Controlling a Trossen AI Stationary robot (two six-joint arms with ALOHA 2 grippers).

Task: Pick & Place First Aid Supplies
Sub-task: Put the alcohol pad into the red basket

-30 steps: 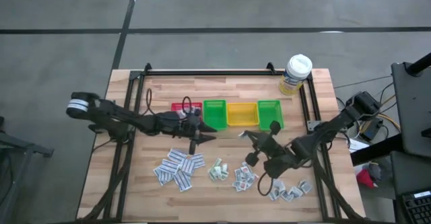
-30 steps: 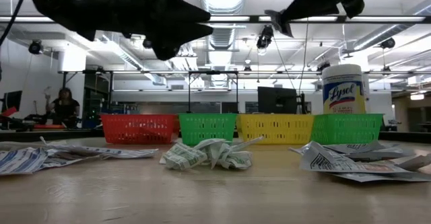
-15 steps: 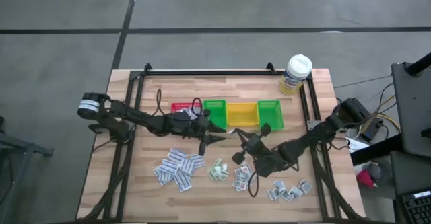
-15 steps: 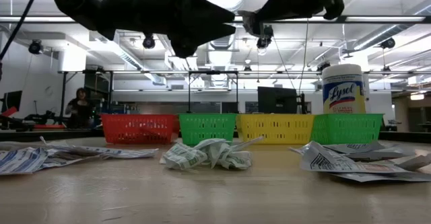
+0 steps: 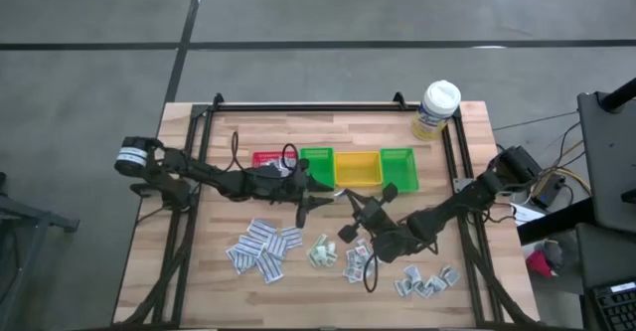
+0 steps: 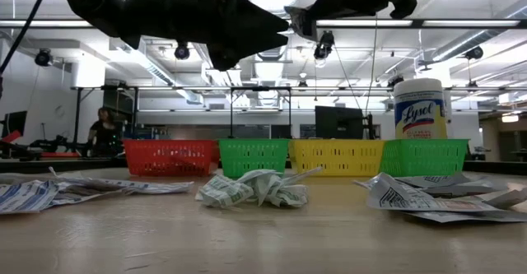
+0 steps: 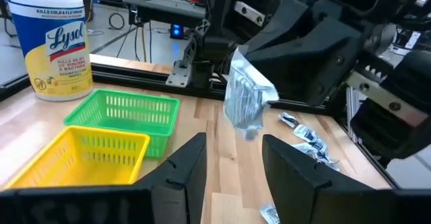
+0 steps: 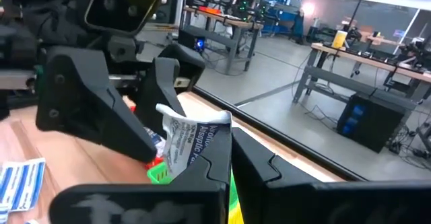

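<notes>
R end effector (image 5: 350,200) moved left w/ packet (image 8: 192,142); high view shows packet

Crinkled paper packets (image 5: 263,248) on matt wooden table (image 5: 199,271)

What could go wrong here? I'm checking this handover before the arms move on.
The right end effector grips the packet only at its top edge, so it could slip out. The left end effector is open and not yet around it, so an early release might drop it onto the table, short of the bins.
</notes>
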